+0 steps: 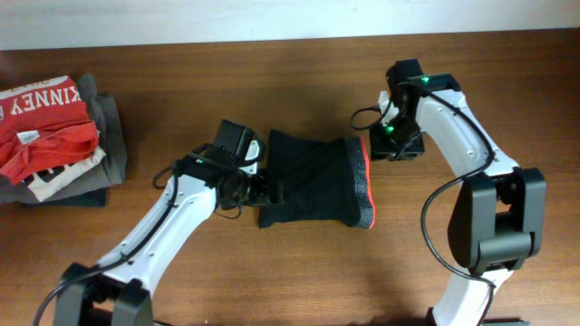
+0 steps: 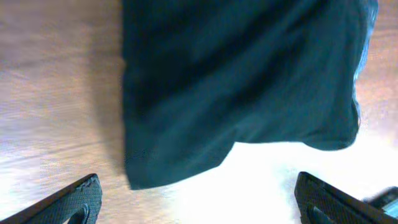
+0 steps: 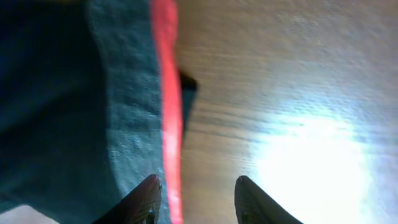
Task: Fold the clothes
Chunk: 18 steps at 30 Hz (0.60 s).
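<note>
The pants point(image 1: 313, 181) are lying as a compact, roughly square bundle in the middle of the table point(image 1: 272, 72), between the two arms, with the waistband side pointing toward the right arm. I am judging them as light, soft and limp: the fabric is sagging into creases, so a layer lifted by one corner alone is probably going to droop and fall open. The left gripper point(image 2: 198, 186) is hovering at the plain black edge of the bundle, its fingers spread wide with nothing between them. The right gripper point(image 3: 198, 182) is standing just at the waistband, its fingers partly apart and gripping nothing. The grey waistband point(image 3: 127, 124) is looking thicker and firmer than the legs, so it is offering the better hold. Its red-orange trim point(image 3: 166, 93) is marking the exact edge to pinch, with all layers taken together.
</note>
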Each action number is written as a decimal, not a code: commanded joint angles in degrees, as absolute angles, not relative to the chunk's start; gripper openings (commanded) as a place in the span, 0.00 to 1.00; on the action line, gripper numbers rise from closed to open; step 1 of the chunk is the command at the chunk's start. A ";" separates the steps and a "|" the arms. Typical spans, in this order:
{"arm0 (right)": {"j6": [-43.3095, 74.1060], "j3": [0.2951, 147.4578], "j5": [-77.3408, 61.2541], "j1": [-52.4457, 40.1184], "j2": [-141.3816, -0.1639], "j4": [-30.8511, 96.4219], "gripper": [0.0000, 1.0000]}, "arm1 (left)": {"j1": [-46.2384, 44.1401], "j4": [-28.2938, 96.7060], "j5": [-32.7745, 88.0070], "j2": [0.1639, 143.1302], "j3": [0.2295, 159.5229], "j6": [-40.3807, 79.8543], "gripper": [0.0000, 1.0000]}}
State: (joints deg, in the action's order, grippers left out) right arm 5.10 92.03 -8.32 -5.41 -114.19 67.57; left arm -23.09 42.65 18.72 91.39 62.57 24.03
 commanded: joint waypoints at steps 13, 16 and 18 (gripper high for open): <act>3.22 93.06 -6.81 2.72 -112.12 75.07 0.43 | -25.36 40.82 13.58 100.73 62.83 29.10 0.99; 3.22 93.06 -6.81 2.72 -112.12 75.22 0.43 | -25.36 38.70 12.43 100.86 62.83 29.08 0.99; 3.20 93.08 -6.81 2.70 -112.12 75.55 0.43 | -25.36 36.97 12.21 101.78 62.83 29.06 0.99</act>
State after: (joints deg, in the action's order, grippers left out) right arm 3.79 92.03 -7.31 2.33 -114.17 75.00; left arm -25.50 38.39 14.37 100.42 62.57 28.42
